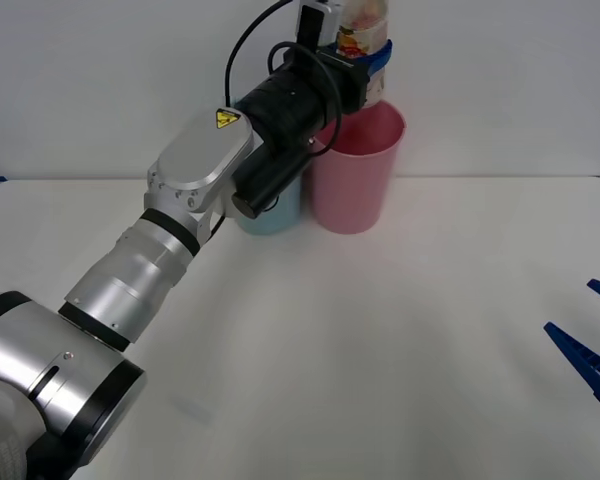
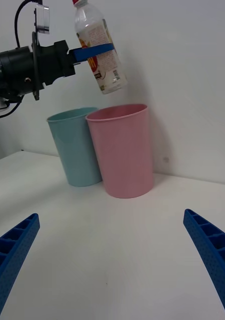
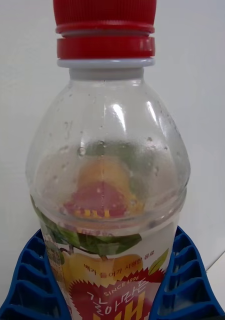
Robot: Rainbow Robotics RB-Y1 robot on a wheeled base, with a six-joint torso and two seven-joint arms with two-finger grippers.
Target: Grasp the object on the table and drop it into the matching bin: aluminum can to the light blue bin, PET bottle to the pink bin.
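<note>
Above the pink bin [image 2: 122, 150], left fingers [image 3: 35, 280] clamp the PET bottle [image 2: 97, 47], label "SINCE 1996"; right fingers [image 2: 210, 252] wide.

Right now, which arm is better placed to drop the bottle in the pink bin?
Left. The left gripper already holds the PET bottle above the pink bin; the right gripper is open, well above the table.

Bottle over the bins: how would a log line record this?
left claw: holding PET bottle above pink bin | right claw: open, idle | drop: pending
</note>
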